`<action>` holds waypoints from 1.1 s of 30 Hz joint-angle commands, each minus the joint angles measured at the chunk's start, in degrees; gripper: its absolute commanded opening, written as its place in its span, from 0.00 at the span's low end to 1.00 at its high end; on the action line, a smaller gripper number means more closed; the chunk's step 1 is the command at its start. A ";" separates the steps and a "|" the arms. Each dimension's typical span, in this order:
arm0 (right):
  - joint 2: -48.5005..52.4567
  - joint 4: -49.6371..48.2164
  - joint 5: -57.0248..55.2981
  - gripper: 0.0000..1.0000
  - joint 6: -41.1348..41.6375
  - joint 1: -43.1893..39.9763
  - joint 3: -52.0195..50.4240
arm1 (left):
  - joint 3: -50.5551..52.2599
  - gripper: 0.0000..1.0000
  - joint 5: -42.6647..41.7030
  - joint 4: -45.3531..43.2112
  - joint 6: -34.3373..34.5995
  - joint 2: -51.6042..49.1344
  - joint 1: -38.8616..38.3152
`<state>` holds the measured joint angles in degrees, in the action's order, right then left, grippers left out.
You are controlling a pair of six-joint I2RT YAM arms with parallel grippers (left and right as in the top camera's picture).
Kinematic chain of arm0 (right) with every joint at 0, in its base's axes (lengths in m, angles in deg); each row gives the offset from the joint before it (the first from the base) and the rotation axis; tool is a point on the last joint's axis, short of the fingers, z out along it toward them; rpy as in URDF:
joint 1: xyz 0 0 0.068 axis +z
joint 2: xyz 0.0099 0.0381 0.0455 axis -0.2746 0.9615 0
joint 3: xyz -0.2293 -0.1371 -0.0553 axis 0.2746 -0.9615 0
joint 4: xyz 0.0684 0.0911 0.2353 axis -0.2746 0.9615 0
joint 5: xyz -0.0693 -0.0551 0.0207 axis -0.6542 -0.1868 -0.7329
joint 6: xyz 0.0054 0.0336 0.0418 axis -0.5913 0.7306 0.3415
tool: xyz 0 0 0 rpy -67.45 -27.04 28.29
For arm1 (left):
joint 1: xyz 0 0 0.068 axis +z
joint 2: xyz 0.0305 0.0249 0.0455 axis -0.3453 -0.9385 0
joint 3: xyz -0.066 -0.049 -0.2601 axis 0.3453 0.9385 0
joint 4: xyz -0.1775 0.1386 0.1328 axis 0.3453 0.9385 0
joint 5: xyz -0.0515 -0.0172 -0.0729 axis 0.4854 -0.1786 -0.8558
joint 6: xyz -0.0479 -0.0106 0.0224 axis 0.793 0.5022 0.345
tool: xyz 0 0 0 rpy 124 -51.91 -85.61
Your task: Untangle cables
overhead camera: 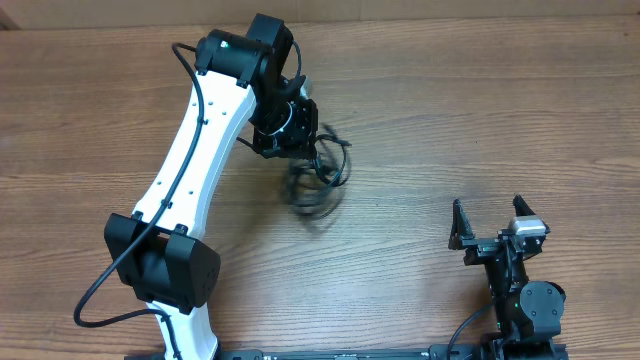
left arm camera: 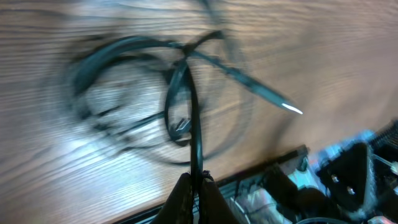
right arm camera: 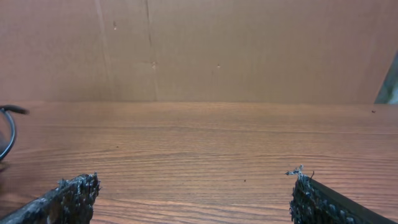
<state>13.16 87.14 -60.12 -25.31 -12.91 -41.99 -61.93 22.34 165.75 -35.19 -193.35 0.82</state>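
The cables [overhead camera: 318,172] are a loose tangle of thin black cords held up over the wooden table by my left gripper [overhead camera: 290,140]. In the left wrist view the cables [left arm camera: 134,93] hang blurred as loops below the left gripper [left arm camera: 198,182], with a plug end [left arm camera: 273,98] sticking out to the right. That gripper is shut on one black strand that runs up between its fingertips. My right gripper [overhead camera: 490,222] stands open near the front right, well apart from the tangle. A bit of cable [right arm camera: 7,134] shows at the left edge of the right wrist view.
The white left arm [overhead camera: 190,170] reaches diagonally from the front left base toward the table's middle. A brown cardboard wall [right arm camera: 199,50] stands behind the table's far edge.
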 commanded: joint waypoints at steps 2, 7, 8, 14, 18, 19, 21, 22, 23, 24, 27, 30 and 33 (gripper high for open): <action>-0.04 -0.31 -0.02 1.00 -0.09 -0.11 -0.59 | -1.66 0.04 8.26 1.57 6.36 0.37 -0.15; -0.04 -0.31 -0.02 1.00 -0.07 -0.11 -0.59 | -3.39 0.04 -18.91 0.81 -4.15 0.37 1.55; -0.04 -0.31 -0.02 1.00 -0.09 -0.11 -0.59 | -3.78 0.04 -23.91 0.57 -5.35 0.37 2.40; -0.04 -0.31 -0.02 1.00 -0.07 -0.11 -0.59 | -3.93 0.04 -1.68 2.62 1.62 0.37 4.57; -0.04 -0.31 -0.02 1.00 -0.09 -0.11 -0.59 | -3.96 0.04 17.22 7.69 9.33 0.37 3.28; -0.04 -0.31 -0.02 1.00 -0.09 -0.11 -0.59 | -3.96 0.04 15.54 7.74 8.24 0.44 3.23; -0.04 -0.31 -0.02 1.00 -0.09 -0.11 -0.59 | -4.42 0.04 6.45 7.74 3.45 0.48 3.37; -0.04 -0.31 -0.02 1.00 -0.07 -0.11 -0.59 | -4.85 0.04 1.51 7.69 1.31 0.48 3.63; -0.04 -0.31 -0.02 1.00 -0.09 -0.11 -0.59 | -5.31 0.04 -3.85 7.48 -0.70 0.48 3.87; -0.04 -0.31 -0.02 1.00 -0.07 -0.11 -0.59 | -6.05 0.04 -10.27 7.23 -2.78 0.48 4.26; -0.04 -0.31 -0.02 1.00 -0.09 -0.11 -0.59 | -8.13 0.04 -27.76 6.12 -6.71 0.48 5.27; -0.04 -0.31 -0.02 1.00 -0.09 -0.11 -0.59 | -8.85 0.04 -38.75 3.89 -8.41 0.48 5.68; -0.04 -0.31 -0.02 1.00 -0.07 -0.11 -0.59 | -8.83 0.04 -40.41 3.21 -8.59 0.48 5.88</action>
<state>13.16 87.21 -60.14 -25.31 -12.91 -41.99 -69.37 -6.55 169.21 -40.53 -193.35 6.11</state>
